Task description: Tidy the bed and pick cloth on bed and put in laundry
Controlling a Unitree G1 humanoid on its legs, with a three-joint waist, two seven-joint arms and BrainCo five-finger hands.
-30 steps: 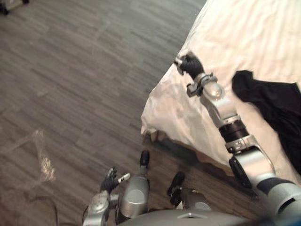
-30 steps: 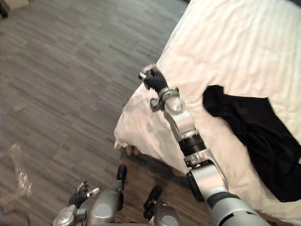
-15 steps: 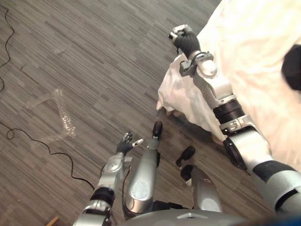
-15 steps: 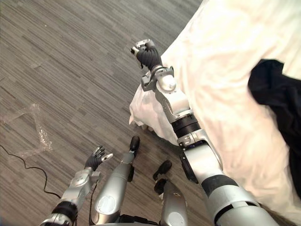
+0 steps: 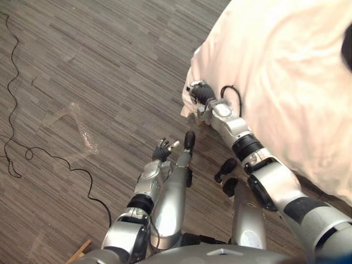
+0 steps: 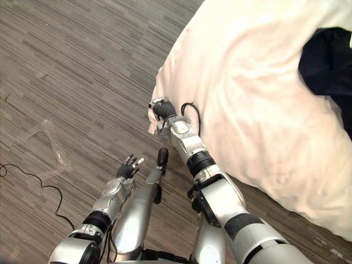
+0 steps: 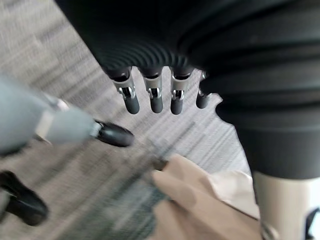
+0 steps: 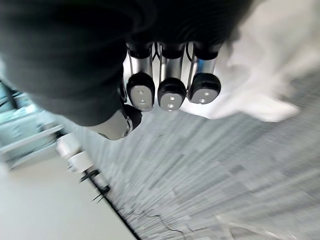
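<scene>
- Nearest us, at about 7 o'clock in the head views, our left hand (image 5: pixel 163 150) hangs over the floor (image 5: pixel 110 55). Its fingers (image 7: pixel 156 102) are loosely straight, the thumb (image 7: pixel 114 135) is apart from them, and it holds nothing.
- Just past it, towards 12 o'clock, our right hand (image 5: pixel 201 92) sits at the near corner of the bed (image 5: pixel 275 71). In its own wrist view the fingertips (image 8: pixel 171 94) are curled back towards the palm, and they seem to pinch the white cover.
- From above, the dark cover hides that palm. We cannot tell how much of the white cover (image 6: pixel 242 99) lies in it.
- At about 9 o'clock, well apart from both hands, a crumpled piece of clear plastic film (image 6: pixel 52 148) lies on the floor. Its outline is hard to make out against the planks.
- The bed runs off the top and right edges from 12 to 4 o'clock, so we see only its near corner and one side.
- Farthest, at about 2 o'clock, the black cloth (image 6: pixel 327 60) lies on the bed, well apart from the right hand. The right edge cuts it off, and its full shape is hidden from us.
</scene>
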